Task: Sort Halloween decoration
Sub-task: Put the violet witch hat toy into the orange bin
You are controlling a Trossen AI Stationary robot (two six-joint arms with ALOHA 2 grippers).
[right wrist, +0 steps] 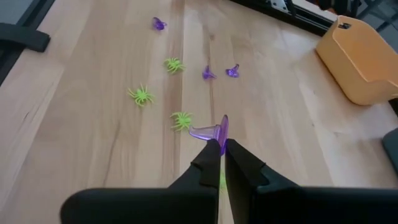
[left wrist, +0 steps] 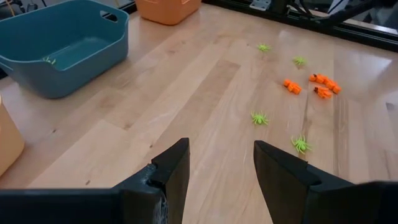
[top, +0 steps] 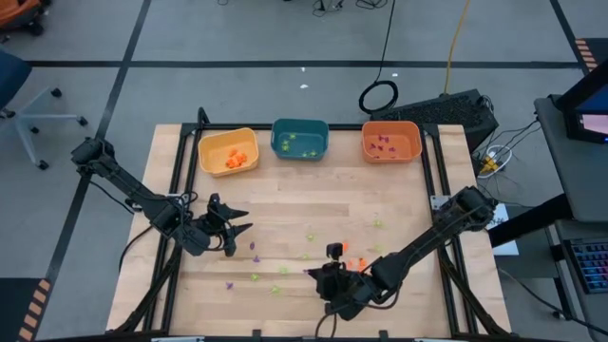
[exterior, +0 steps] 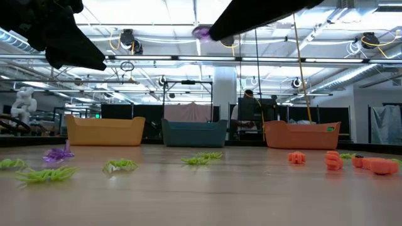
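Right wrist view and low view show right gripper point(right wrist: 222, 144) pinching purple trinket point(right wrist: 210, 131).

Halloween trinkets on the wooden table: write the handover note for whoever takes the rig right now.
Right gripper: shut on a small purple plastic trinket, raised above the table's near edge.
Left gripper: open, empty, hovering over the table's left side.
Done: orange pieces lie in the yellow bin, light-green ones in the teal bin, purple ones in the orange bin.
Left: light-green plastic spiders, orange trinkets and loose purple pieces scattered on the wooden table. The held piece presumably goes to the orange bin.
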